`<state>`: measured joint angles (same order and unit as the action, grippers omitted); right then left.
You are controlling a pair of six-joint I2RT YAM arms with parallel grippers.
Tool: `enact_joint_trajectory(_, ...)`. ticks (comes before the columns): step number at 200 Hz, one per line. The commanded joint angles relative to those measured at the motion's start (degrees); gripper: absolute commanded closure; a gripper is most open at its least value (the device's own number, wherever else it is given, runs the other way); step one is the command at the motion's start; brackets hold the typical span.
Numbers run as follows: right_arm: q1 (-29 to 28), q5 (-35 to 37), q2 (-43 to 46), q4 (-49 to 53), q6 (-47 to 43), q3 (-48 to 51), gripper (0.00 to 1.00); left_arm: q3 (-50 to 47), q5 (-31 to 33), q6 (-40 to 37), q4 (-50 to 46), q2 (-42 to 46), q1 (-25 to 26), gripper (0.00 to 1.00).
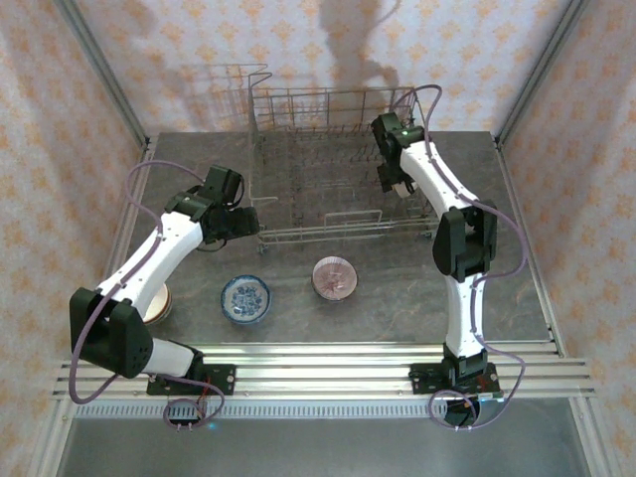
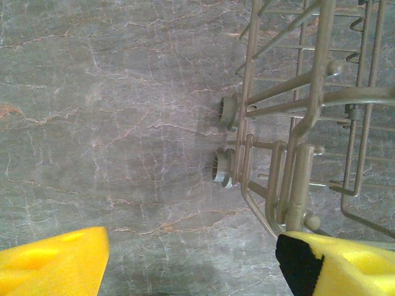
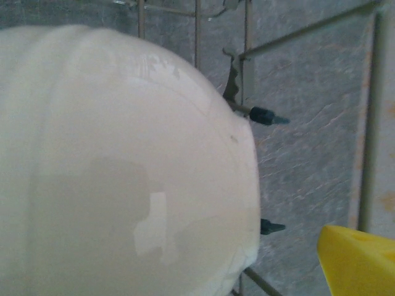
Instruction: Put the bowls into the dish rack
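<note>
Right hand [image 1: 392,182], fingers apart, hangs inside the dish rack [image 1: 298,235], a cream bowl [image 3: 123,166] just beside one finger, probably for seating between tines. Left hand [image 2: 191,259], spread and empty, hovers just outside the rack's corner.

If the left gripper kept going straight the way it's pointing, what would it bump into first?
Probably the grey table, straight ahead between the open fingers of the left gripper. But the dish rack corner sits right before one finger, so that finger might snag its wire first; depth is unclear.
</note>
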<state>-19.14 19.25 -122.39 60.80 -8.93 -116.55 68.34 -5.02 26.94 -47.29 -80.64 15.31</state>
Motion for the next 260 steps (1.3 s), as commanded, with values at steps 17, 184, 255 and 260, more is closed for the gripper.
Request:
enact_joint_trajectory(17, -7.6, -1.1, 2.7, -12.1, -2.8, -1.2, 0.03, -0.2, -6.6, -0.8, 4.0, -4.3, 3.8, 0.22)
enact_joint_trajectory(184, -5.7, -6.3, 3.4, 1.9, 4.4, -11.6, 0.05, -0.1, -3.2, 0.0, 5.0, -0.3, 4.0, 0.21)
enact_joint_trajectory(255, -2.3, -14.4, 17.1, 2.8, 9.5, 2.9, 0.15, 2.4, -4.1, 1.8, 0.6, 5.8, 5.7, 0.24)
enact_joint_trajectory(260, -2.2, -14.4, 18.3, 2.4, 9.8, 4.2, 0.16, 2.2, -3.8, 2.1, 0.3, 6.1, 6.5, 0.24)
